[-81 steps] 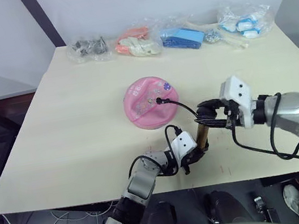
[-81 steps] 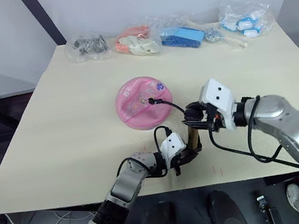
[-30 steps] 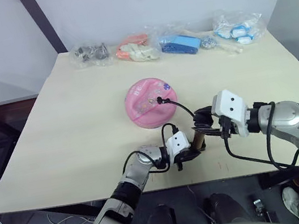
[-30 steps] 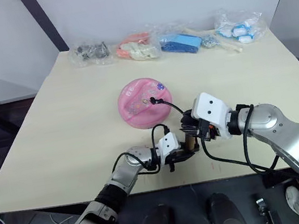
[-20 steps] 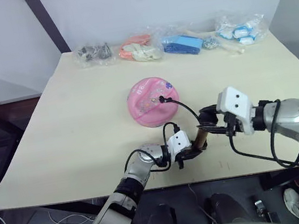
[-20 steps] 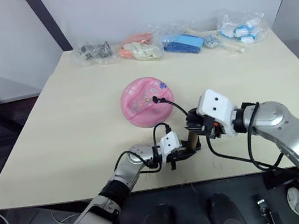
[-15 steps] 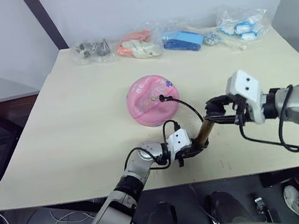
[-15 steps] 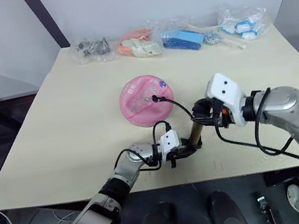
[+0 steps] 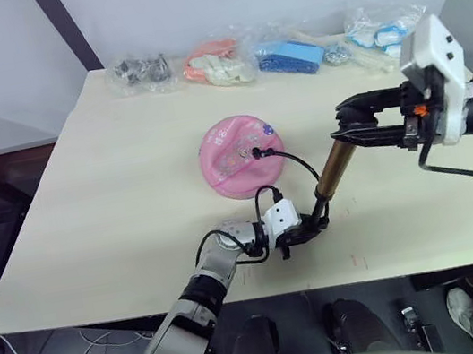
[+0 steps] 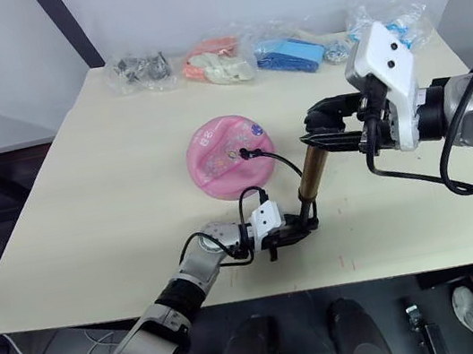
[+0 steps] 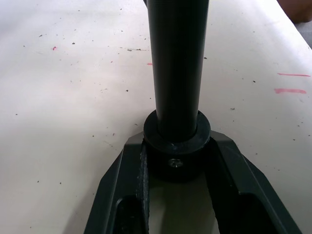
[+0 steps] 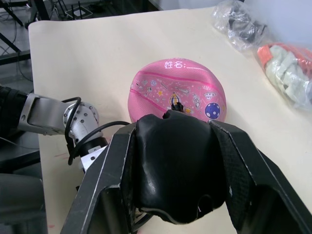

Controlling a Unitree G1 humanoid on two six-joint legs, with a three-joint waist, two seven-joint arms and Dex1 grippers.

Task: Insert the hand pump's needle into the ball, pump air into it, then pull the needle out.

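Note:
The pink ball (image 9: 233,147), flattened and printed, lies mid-table. The needle's black fitting (image 9: 256,151) sits at its top, and the thin black hose (image 9: 295,164) loops from it down to the hand pump. The hand pump (image 9: 334,169) stands tilted, its gold barrel leaning up to the right. My left gripper (image 9: 305,231) is shut on the pump's black bottom cap (image 11: 176,146) at table level. My right gripper (image 9: 360,124) is shut on the black T-handle (image 12: 178,175), held high above the table. The needle pin itself is hidden.
Several clear bags of small items line the table's far edge: dark parts (image 9: 139,73), orange and white pieces (image 9: 218,65), blue pieces (image 9: 289,56), blue-white pieces (image 9: 380,28). The table's near edge (image 9: 263,283) runs just below my left gripper.
My right gripper has drawn the T-handle up and to the right, so the pump stands longer and steeper. The left gripper has kept the base cap down. The ball has stayed put.

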